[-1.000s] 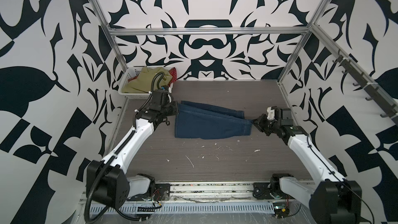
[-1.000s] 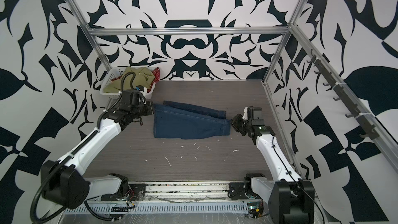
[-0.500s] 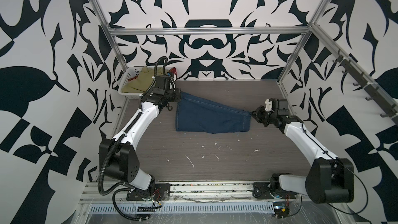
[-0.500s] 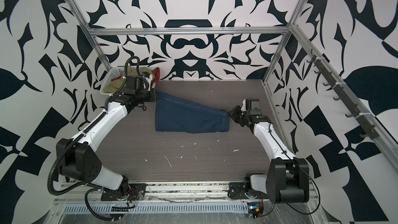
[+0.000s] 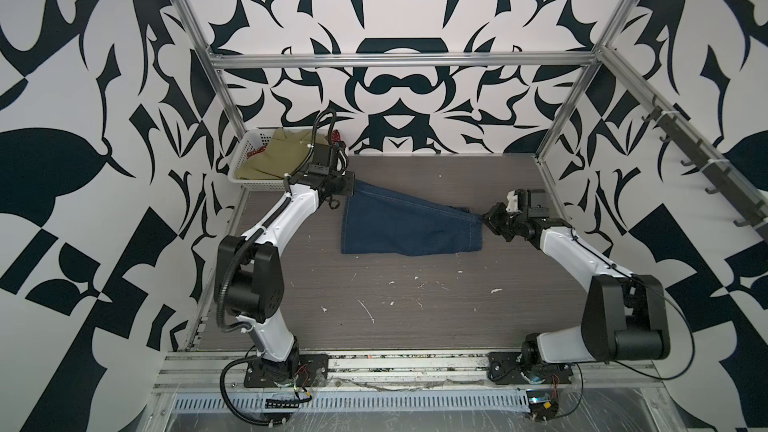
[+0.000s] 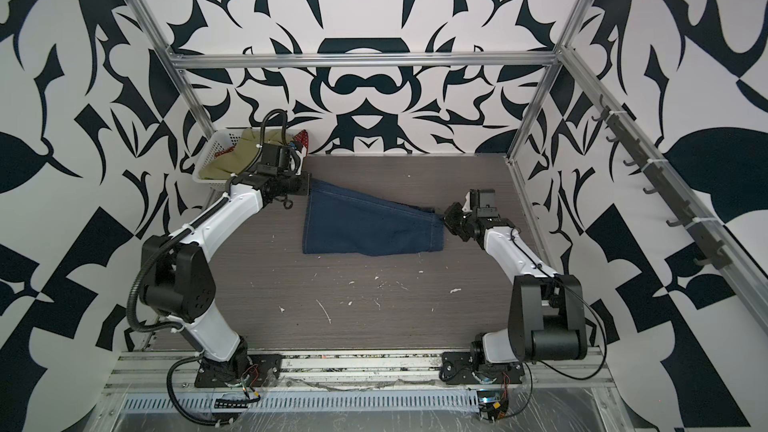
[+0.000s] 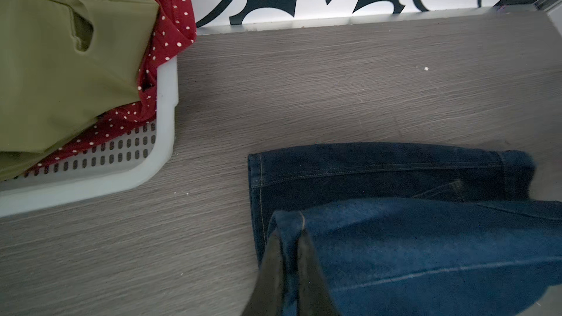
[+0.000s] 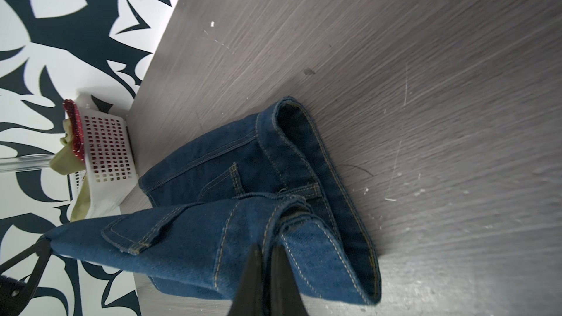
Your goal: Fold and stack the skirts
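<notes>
The left end effector point(image 5: 352, 185) and right end effector point(image 5: 483, 218) each grasp a corner of the denim skirt point(image 5: 407, 228), holding that edge raised; the near edge rests on the surface point(image 5: 415, 309). The olive skirt point(image 5: 272, 157) and red skirt point(image 7: 170, 41) lie in the basket point(image 5: 257, 184).

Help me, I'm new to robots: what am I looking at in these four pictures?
Two white robot arms stand at a grey table. Two pictures look down from overhead, almost alike; the other two come from cameras on each arm's wrist. The left hand and the right hand are each shut on an end of a denim skirt, holding one edge up while the rest lies on the table. A white basket in the far left corner holds a green skirt and a red dotted skirt.
</notes>
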Controlling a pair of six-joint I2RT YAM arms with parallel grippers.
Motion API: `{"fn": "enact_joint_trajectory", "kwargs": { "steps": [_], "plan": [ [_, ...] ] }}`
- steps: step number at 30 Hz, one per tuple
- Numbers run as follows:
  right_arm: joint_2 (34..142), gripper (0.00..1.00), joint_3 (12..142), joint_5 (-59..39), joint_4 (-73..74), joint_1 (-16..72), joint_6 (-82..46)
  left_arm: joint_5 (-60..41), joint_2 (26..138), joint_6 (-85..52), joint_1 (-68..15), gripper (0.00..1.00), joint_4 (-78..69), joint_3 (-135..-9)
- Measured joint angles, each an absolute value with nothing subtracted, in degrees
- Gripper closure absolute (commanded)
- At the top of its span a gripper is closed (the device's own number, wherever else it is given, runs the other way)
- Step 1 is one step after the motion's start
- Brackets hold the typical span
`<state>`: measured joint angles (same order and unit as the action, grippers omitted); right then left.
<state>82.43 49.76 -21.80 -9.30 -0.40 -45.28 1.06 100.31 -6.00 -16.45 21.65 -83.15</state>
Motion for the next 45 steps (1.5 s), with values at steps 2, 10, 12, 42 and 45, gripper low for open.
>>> {"fn": "enact_joint_trajectory", "kwargs": {
  "steps": [2,10,12,42,45],
  "plan": [
    [83.5,1.0,49.8,-21.8,-8.4,-0.4,-45.3,1.4,102.3,-5.4,-16.4,1.0,21.1,-84.2],
    [86.9,0.91,51.9,-21.1,-7.0,-0.4,-45.3,1.8,110.7,-3.0,-16.4,0.94,20.6,-93.0],
    [88.5,0.75,53.3,-20.9,-6.7,-0.4,-45.4,2.3,112.4,-2.7,-16.4,0.87,20.5,-94.7],
    [94.2,0.96,51.8,-21.3,-5.1,8.7,-38.7,8.0,97.8,-24.1,-22.8,0.81,11.5,-56.7],
    [95.9,0.99,51.8,-20.5,-5.0,7.9,-38.9,7.9,97.7,-27.3,-22.8,0.85,10.3,-53.3]
  ]
}}
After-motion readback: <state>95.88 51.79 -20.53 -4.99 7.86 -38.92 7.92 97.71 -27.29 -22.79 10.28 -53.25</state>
